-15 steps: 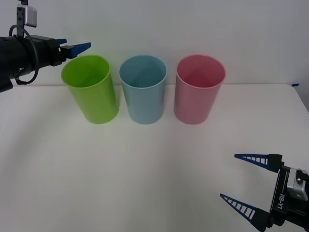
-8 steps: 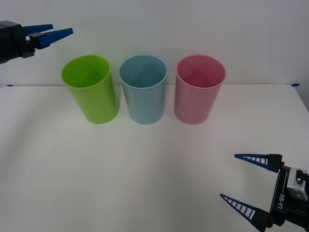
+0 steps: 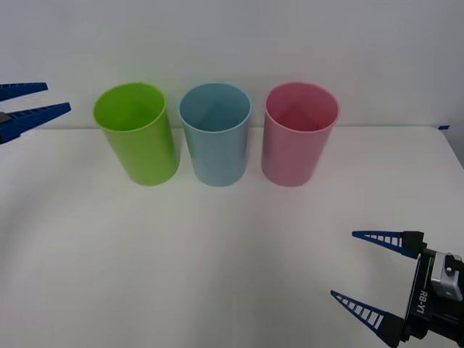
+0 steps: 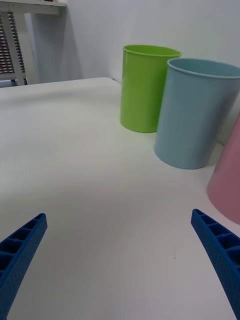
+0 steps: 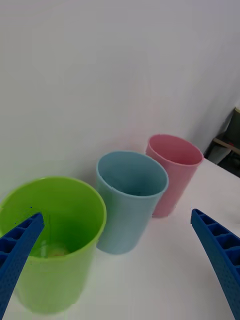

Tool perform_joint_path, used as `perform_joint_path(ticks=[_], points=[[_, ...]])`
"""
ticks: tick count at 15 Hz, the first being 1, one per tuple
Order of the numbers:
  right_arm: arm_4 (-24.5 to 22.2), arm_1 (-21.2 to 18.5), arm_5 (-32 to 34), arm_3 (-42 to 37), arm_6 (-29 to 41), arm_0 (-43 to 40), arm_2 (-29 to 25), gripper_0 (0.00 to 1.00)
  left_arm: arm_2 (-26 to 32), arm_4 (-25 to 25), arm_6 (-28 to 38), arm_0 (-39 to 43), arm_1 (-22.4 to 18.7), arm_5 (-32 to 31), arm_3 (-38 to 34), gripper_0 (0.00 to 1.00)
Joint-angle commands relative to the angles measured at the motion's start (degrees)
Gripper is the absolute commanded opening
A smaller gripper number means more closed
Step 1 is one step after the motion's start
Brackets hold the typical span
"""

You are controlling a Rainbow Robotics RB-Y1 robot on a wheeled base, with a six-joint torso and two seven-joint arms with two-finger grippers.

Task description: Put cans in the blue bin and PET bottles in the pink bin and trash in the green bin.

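While no can or bottle lies on the table in the front view, most of the sorting looks finished. Three bins upright in a row near the far edge: green bin, blue bin touching or just beside it, pink bin next along. Left gripper raised off to the side of the green bin, away from the blue one, fingers spread and holding nothing. Right gripper low over the near side of the table, well apart from the pink bin, fingers wide apart and empty.

From the right wrist view, same row again: green bin farthest, blue bin beside it, pink bin nearest; bare white table in front, both blue fingers spread.

From the left wrist view, looking down into the green bin: a small pale crumpled ball, the trash, resting at the bottom. Blue bin and pink bin beyond it, insides not plainly seen. Trash step judged done; nothing left on the table to sort.
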State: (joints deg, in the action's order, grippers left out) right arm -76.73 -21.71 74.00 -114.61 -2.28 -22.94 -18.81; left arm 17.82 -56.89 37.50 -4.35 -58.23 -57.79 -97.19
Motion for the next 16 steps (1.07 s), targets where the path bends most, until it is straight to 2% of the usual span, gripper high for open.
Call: perform_joint_path(ticks=[1, 4, 8, 13, 16], points=[[0.0, 0.0, 0.0, 0.0, 0.0, 0.0, 0.0, 1.0, 7.3, -6.6, 4.3, 6.5, 5.1, -6.6, -4.2, 1.0], [0.0, 0.0, 0.0, 0.0, 0.0, 0.0, 0.0, 1.0, 10.8, -10.9, 5.2, 12.1, 10.8, -10.2, -7.9, 1.0], [0.0, 0.0, 0.0, 0.0, 0.0, 0.0, 0.0, 1.0, 11.3, -16.5, 6.2, 18.5, 18.6, -11.6, -14.6, 1.0], [0.0, 0.0, 0.0, 0.0, 0.0, 0.0, 0.0, 1.0, 7.8, -23.8, 8.4, 23.3, 27.2, -12.3, -22.1, 1.0], [0.0, 0.0, 0.0, 0.0, 0.0, 0.0, 0.0, 1.0, 5.8, -27.9, 8.7, 24.9, 31.8, -12.7, -23.0, 1.0]])
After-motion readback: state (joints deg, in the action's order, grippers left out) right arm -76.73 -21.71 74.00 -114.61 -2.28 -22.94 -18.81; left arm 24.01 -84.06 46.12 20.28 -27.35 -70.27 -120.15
